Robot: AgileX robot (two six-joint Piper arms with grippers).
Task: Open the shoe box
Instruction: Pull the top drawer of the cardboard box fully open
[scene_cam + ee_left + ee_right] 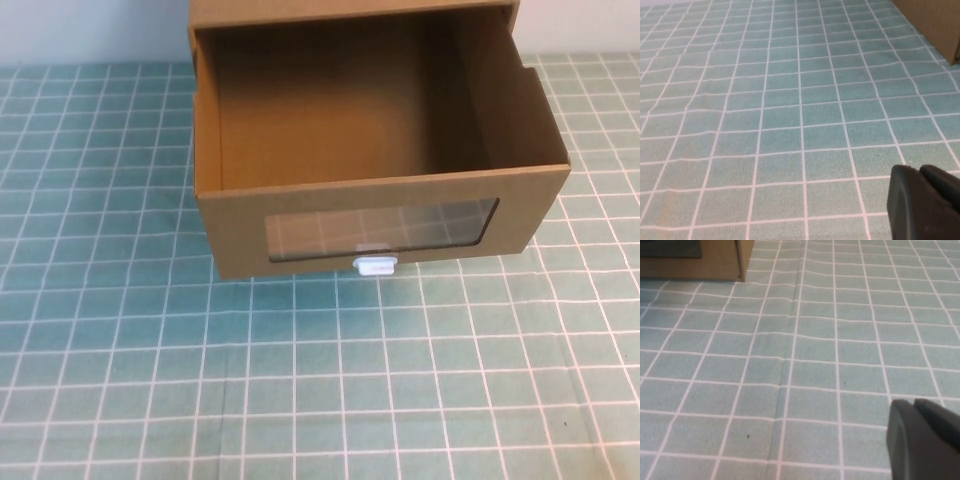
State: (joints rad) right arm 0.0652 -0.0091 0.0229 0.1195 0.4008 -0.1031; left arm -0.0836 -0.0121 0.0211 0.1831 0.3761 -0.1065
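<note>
**Fig.** Drawer-type brown cardboard shoe box point(230, 235) at the far middle of the worktop point(300, 390), which is covered by a teal mat ruled in white squares point(120, 330). The inner tray point(340, 110) stands drawn well out of the brown cardboard outer sleeve point(350, 10) toward the robot, so its bare interior lies exposed to the raised camera. Judged from this, the opening is essentially done.

The tray's front wall carries a clear plastic window point(385, 230). At its lower edge is a small white pull tab point(377, 265), which faces the robot as the natural purchase for drawing the tray out. Nothing touches the tab.

Neither arm appears in the high view.

- **Left pincer** point(919, 171): the black fingers look pressed together and hold nothing. It hangs low over bare mat, with a corner of the box far off in its wrist view.
- **Right pincer** point(914, 404): likewise fully closed and holding nothing. It hangs over bare mat on the near side, well apart from the box.

Both appear parked clear of the tray, presumably so that its sliding path is unobstructed
</note>
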